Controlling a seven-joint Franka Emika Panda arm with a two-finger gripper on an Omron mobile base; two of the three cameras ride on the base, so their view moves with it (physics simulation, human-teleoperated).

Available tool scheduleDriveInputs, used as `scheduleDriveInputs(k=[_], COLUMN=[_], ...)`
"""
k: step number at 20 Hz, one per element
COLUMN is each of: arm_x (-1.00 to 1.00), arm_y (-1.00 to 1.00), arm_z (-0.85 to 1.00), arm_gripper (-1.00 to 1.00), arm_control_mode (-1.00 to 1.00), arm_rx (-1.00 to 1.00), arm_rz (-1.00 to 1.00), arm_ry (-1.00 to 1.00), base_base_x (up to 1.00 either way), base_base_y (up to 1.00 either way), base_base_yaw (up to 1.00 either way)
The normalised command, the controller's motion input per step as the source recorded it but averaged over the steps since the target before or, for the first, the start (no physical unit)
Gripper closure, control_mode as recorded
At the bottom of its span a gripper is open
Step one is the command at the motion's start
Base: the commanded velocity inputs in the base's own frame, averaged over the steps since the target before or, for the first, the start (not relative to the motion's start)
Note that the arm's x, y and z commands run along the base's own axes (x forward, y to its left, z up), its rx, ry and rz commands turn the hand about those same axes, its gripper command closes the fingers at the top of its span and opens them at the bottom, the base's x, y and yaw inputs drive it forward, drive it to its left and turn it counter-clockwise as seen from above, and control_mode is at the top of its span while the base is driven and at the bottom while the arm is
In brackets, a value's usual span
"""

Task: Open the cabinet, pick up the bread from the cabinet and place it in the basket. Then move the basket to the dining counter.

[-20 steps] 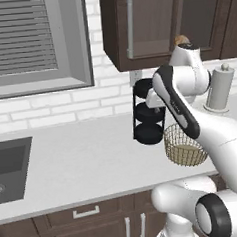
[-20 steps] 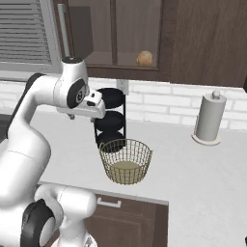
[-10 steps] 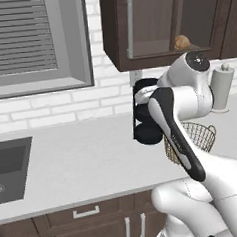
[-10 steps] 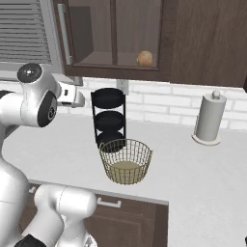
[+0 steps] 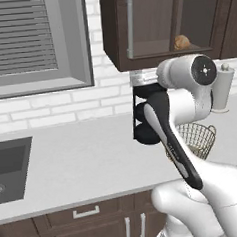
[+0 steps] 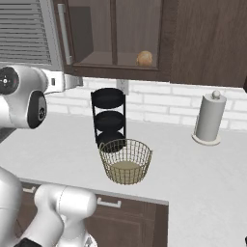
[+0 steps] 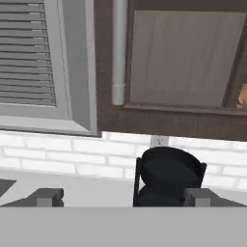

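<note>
Hand view: gripper (image 7: 123,197) wide, empty, below the cabinet (image 7: 183,62) handle (image 7: 118,53); door shut, bread (image 6: 144,58) inside, so next move is grabbing that handle.

Home kitchen, rendered. Dark brown wall cabinet (image 6: 144,38) w/ long silver bar handle (image 5: 129,25), mounted over white brick backsplash (image 6: 159,99). Light grey counter (image 5: 83,158) w/ dark sink (image 5: 8,163) set in at left; lower brown cabinets (image 5: 93,225) w/ short silver handles below. Window w/ grey blinds (image 5: 20,39). On counter: paper towel roll (image 6: 210,118) on stand, black three-tier rack (image 6: 109,118), wire basket (image 6: 125,160).
</note>
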Motion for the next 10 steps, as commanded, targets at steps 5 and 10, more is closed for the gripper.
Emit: scheduleDriveInputs(k=[5, 10], arm_x=[0.0, 0.0], arm_y=[-0.01, -0.01], arm_z=[0.9, 0.66], arm_gripper=[-1.0, -1.0], arm_control_mode=[-1.0, -1.0], arm_rx=[0.01, 0.07], arm_rz=[-0.04, 0.0], arm_ry=[-0.09, 0.0], base_base_x=[0.0, 0.0], base_base_y=[0.0, 0.0], base_base_yaw=[0.0, 0.0])
